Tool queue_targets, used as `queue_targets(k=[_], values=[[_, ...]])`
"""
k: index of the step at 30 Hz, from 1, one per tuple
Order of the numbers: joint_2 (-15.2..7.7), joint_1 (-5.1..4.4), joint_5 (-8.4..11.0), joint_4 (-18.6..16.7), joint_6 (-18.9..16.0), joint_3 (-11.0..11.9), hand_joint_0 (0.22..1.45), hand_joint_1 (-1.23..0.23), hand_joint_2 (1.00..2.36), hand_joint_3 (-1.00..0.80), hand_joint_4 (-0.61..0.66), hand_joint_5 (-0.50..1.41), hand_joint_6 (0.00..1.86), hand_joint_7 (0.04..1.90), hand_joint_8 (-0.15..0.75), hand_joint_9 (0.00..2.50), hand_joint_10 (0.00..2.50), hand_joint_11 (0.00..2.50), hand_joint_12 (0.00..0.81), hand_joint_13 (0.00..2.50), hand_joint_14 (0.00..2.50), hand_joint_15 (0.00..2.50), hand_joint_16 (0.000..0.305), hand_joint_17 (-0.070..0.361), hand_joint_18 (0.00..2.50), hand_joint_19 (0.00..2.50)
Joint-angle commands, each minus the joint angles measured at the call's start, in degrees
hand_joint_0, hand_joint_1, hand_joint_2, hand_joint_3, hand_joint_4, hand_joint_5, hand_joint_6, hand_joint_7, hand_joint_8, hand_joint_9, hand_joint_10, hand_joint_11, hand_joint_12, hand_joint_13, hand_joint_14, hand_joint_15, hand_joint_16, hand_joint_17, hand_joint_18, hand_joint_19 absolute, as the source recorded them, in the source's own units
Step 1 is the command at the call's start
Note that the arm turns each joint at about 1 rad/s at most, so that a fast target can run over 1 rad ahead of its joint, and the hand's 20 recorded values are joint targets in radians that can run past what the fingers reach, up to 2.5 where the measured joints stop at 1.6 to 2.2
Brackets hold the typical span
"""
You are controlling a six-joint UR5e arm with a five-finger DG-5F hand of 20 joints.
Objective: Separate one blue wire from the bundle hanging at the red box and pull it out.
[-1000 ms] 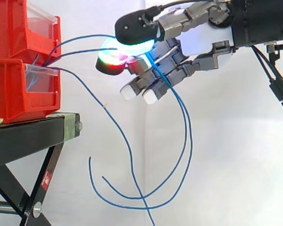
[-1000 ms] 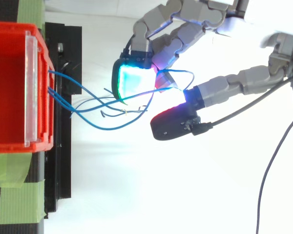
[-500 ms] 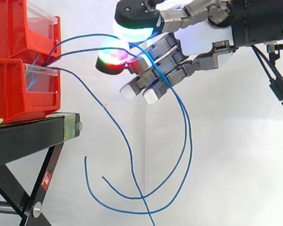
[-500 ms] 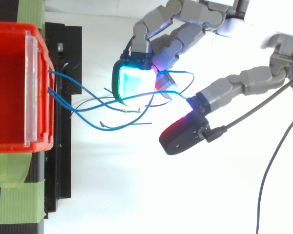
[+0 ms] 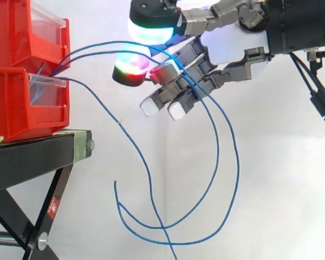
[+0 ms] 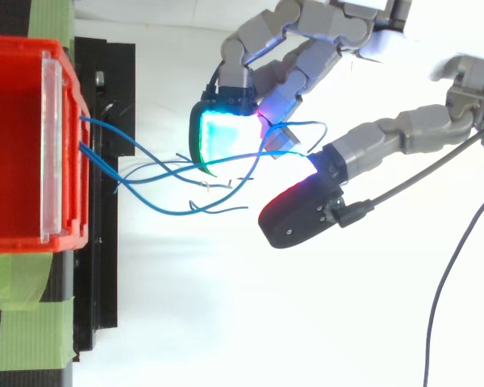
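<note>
Several thin blue wires (image 5: 218,157) leave the gap between two stacked red bins (image 5: 27,103) and arc right to my hand (image 5: 227,49). Two of them run through the gap between my thumb pad (image 5: 151,30), glowing green and cyan above, and a red-glowing fingertip (image 5: 131,69) below, then cross my bent fingers and hang in long loops. A third wire (image 5: 142,157) drops free from the bin. In the top view the wires (image 6: 157,211) fan from the bin front toward the hand (image 6: 306,48). The thumb (image 6: 298,218) stands apart from the cyan pad (image 6: 226,137).
The bins sit on a black stand (image 5: 32,157) with a crossed leg frame below. Green tape (image 6: 24,322) marks the stand's surface beside the top bin (image 6: 16,145). A white curtain lies behind, with free room under and right of the hand.
The thumb has lifted a little farther from the fingertip than a second ago. The hanging loops have swung right and widened, and a loose wire end has moved right.
</note>
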State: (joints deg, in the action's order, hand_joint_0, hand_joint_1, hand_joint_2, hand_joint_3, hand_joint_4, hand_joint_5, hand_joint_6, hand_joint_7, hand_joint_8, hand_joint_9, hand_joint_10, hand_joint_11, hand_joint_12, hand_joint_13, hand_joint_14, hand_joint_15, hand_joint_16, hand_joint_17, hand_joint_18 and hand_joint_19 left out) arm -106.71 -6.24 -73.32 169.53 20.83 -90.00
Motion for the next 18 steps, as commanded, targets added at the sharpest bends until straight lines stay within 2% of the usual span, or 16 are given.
queue_targets(k=[1, 18], values=[[0.01, 0.00, 0.02, 0.01, 0.00, 0.00, 0.55, -0.76, 1.01, -0.41, 0.10, -0.15, 0.89, 1.00, 0.312, 1.10, 0.01, 1.61, 0.428, 0.71, 0.02, 0.68, 0.051, 0.114, 0.83, 0.69], [0.01, 0.00, -0.06, 0.01, 0.00, 0.00, 0.59, -0.74, 1.01, -0.33, 0.09, -0.13, 0.89, 1.05, 0.302, 1.17, 0.01, 1.61, 0.416, 0.75, 0.02, 0.68, 0.048, 0.109, 0.88, 0.69]])
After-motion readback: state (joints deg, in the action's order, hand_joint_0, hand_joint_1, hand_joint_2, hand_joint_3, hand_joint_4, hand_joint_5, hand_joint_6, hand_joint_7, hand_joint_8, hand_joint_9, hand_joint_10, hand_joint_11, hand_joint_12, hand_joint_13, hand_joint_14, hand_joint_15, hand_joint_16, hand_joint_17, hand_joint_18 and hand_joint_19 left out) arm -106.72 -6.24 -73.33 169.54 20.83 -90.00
